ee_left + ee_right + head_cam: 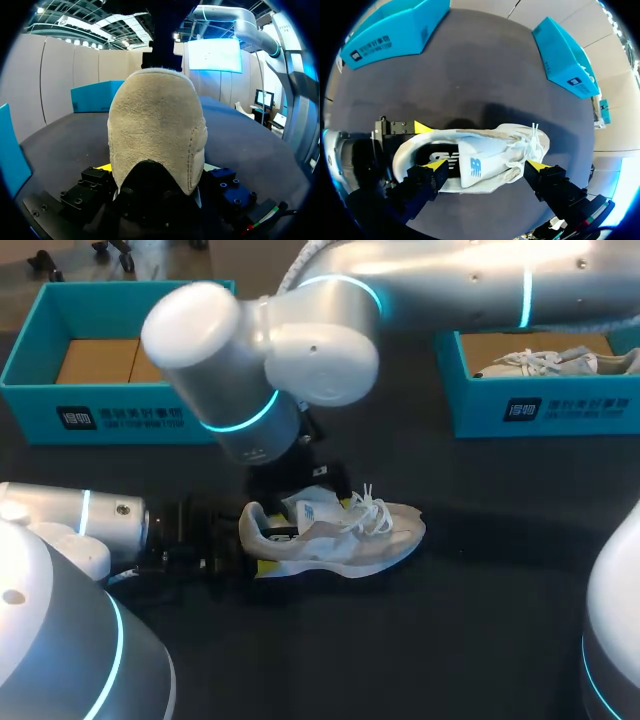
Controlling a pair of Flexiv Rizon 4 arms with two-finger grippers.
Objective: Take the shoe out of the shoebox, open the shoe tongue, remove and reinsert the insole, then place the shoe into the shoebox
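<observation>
Beige suede-and-mesh sneaker with white laces (340,535) sat upright on its sole mid-way across the dark matte tabletop (480,640), toe toward the right side, well apart from both boxes at the far edge. A wide strip of tabletop showed between the toe and the right teal cardboard shoebox (560,412), and more on the near side of the sole.

Left gripper (255,540) came in low from the near left and was clamped on the heel, one finger each side. Right gripper (486,164) hung over the shoe mouth from above, fingers spread wide and touching nothing I could see, with the white padded tongue (480,161) between them.

Left teal cardboard shoebox (120,415) showed a brown card lining. The right one held a second pale laced sneaker (560,362).

Left wrist view: the rounded, fuzzy suede heel counter, plus a sliver of one yellow fingertip (102,166).
Right wrist view: black insole (445,160) inside the shoe, partly visible in the head view too.
</observation>
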